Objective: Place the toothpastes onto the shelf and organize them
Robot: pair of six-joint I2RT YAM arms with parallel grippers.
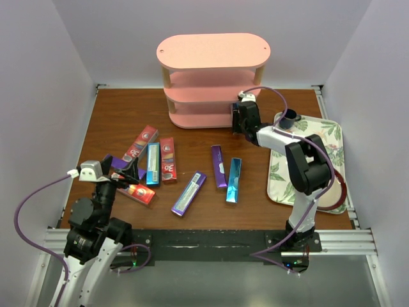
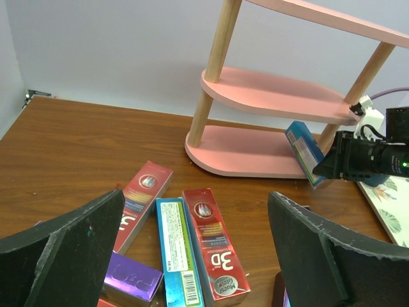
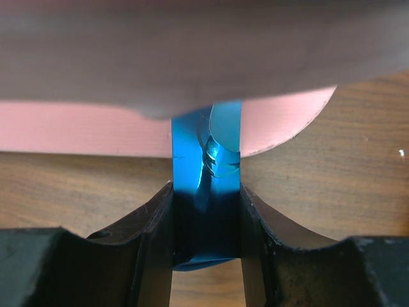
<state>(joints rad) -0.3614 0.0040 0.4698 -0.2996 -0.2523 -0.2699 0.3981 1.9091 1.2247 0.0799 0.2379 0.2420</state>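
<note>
The pink three-tier shelf (image 1: 213, 77) stands at the back of the table. My right gripper (image 1: 238, 119) is shut on a shiny blue toothpaste carton (image 3: 206, 185) and holds it tilted at the right end of the bottom board; the carton also shows in the left wrist view (image 2: 305, 152). My left gripper (image 1: 126, 171) is open and empty above a pile of cartons: two red (image 2: 214, 252) (image 2: 142, 201), a blue (image 2: 176, 252) and a purple (image 2: 131, 278). Another red (image 1: 136, 192), two purple (image 1: 189, 193) (image 1: 218, 166) and a blue (image 1: 234, 180) lie loose on the table.
A floral tray (image 1: 326, 137) lies at the right, with a dark cup (image 1: 289, 117) at its back corner and a dark red ring (image 1: 337, 192) at its front. White walls close in the table on three sides.
</note>
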